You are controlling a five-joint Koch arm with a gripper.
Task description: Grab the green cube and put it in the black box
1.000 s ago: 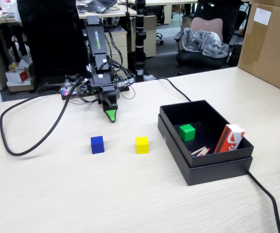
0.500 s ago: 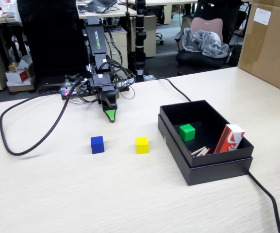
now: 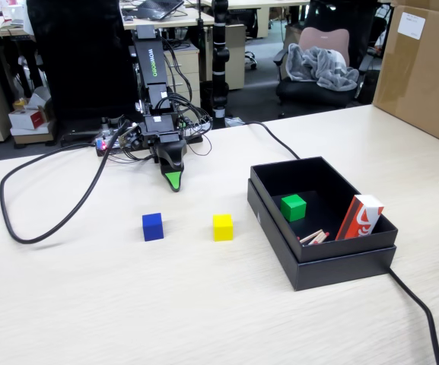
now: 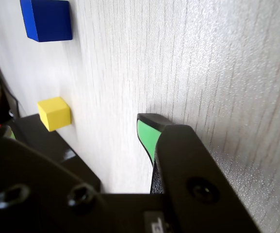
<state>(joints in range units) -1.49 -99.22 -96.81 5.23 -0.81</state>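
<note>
Office room behind the pale wood surface: an office chair with a grey blanket at 1 o'clock, desks at 12, dark floor.

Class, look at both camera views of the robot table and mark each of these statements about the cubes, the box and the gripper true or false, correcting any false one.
1. The green cube lies inside the black box. True.
2. The blue cube sits on top of the yellow cube. False: both rest on the table, side by side and apart.
3. The gripper holds the yellow cube. False: it holds nothing and sits near the arm's base, away from the cubes.
4. A red and white packet leans inside the black box. True.
5. The black box stands to the left of the blue cube in the fixed view. False: it stands to the right of both cubes.
</note>
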